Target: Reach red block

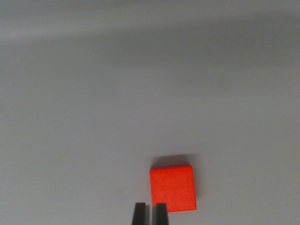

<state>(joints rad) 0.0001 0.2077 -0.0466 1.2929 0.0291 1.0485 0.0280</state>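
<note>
One red block (172, 187) sits flat on the plain grey bench (117, 93), low down and a little toward the wrist view's right. It is alone there; nothing else lies on the bench, so there is just one block to go for. At the very bottom edge, two dark fingertips (139, 214) of the hand (150, 214) poke into the picture. They stand close side by side with only a thin gap between them, so the hand looks nearly closed and it holds nothing. The right fingertip overlaps the block's lower left corner in the picture, but I cannot tell if it touches the block or hangs above it. The block is not between the fingertips; it lies mostly off to their right. I think the hand is placed like this because it is coming close to the block, which is the whole job here. The reach is still far from done, and the hand would need to slide a bit to the wrist view's right to be square over the block. Count: one block, two fingertips, one bench.
</note>
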